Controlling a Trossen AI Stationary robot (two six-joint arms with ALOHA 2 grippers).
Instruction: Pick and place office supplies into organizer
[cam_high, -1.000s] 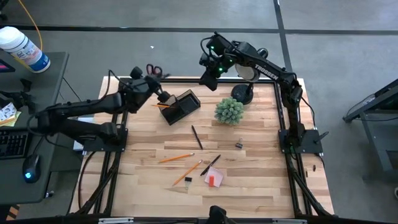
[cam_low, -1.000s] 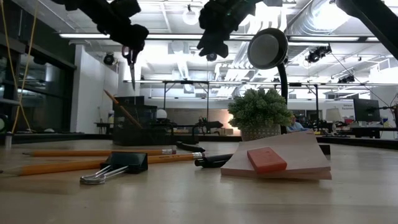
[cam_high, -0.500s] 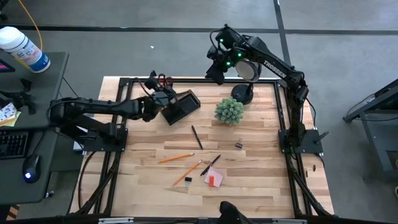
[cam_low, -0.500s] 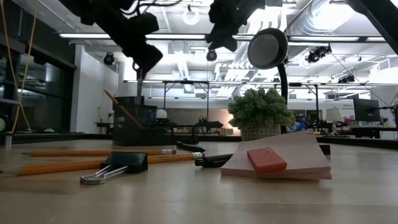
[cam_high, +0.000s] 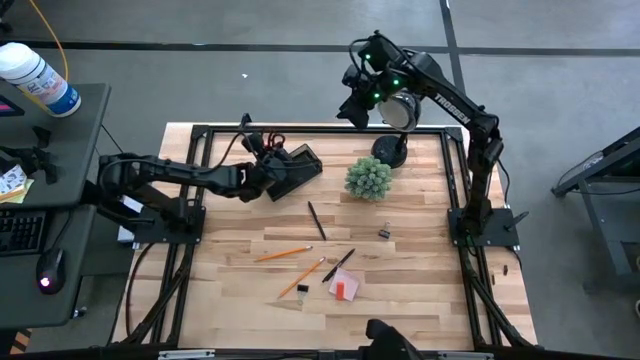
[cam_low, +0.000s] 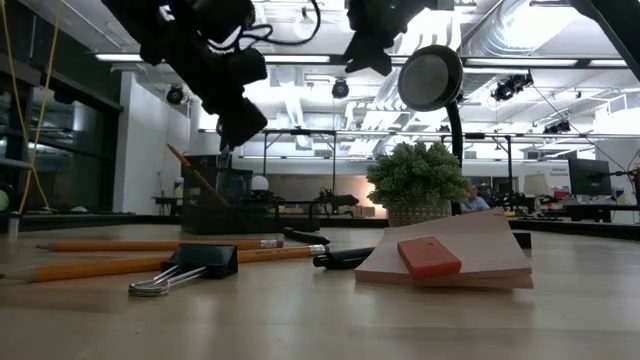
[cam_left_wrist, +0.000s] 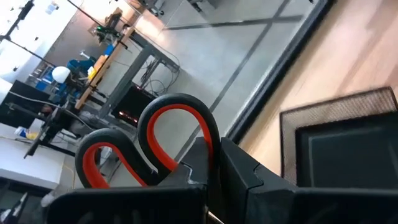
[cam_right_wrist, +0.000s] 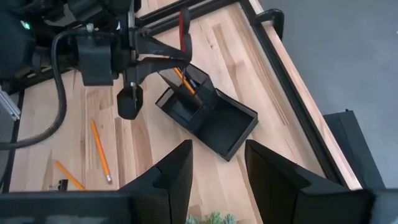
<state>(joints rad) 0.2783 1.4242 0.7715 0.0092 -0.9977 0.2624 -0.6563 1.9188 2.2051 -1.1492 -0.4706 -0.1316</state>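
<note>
Holding the scissors (cam_high: 262, 141) clamped, the left tool (cam_high: 268, 160) hangs over the organizer (cam_high: 293, 170), which has one pencil (cam_right_wrist: 185, 81); pencils (cam_high: 278, 254), pens (cam_high: 316, 220), clips and pad lie beyond; right tool (cam_right_wrist: 214, 163) waits open.

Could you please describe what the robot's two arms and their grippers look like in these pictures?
Both arms are dark, jointed and tubular. The right arm carries white lettering along its link and green indicator lights near the wrist. The left arm has black cables looping by its wrist. The right gripper has two broad, flat black fingers; the left gripper is blocky and black.
</note>
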